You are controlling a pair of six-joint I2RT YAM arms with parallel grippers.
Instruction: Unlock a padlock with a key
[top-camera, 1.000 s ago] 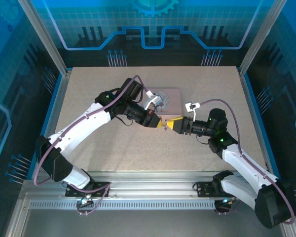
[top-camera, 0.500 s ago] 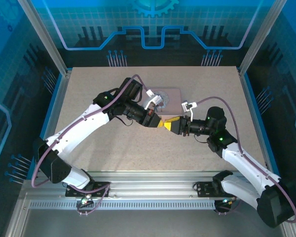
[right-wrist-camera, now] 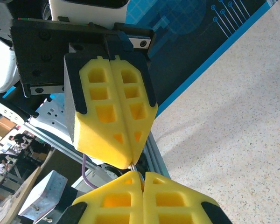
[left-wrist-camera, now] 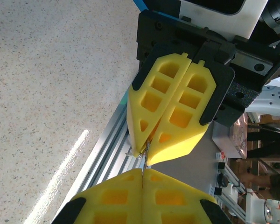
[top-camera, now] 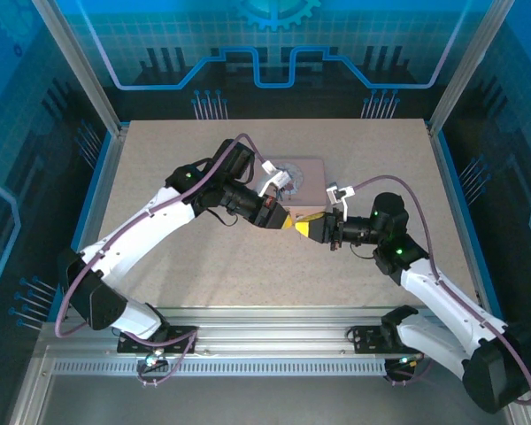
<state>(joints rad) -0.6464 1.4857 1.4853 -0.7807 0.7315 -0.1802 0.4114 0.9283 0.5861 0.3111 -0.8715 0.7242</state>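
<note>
My two grippers meet tip to tip above the table, in front of the pink box [top-camera: 311, 177]. The key [left-wrist-camera: 145, 154] is a thin silvery sliver bridging the small gap between the two pairs of yellow fingers. In the left wrist view my left gripper [left-wrist-camera: 143, 173] is shut at the bottom with the key running into its seam. The right gripper [left-wrist-camera: 146, 157] is shut on the key's other end. The right wrist view shows the same: right gripper [right-wrist-camera: 141, 175] below, left gripper [right-wrist-camera: 133, 163] above, key [right-wrist-camera: 136, 167] between. The padlock is hidden behind the left wrist.
The left arm [top-camera: 159, 217] reaches in from the left and its wrist covers part of the box's near side. The right arm [top-camera: 425, 274] comes from the right. An aluminium rail [top-camera: 265, 323] runs along the near table edge.
The right gripper has closed on the key at the left gripper's tips. The left arm has barely shifted.
</note>
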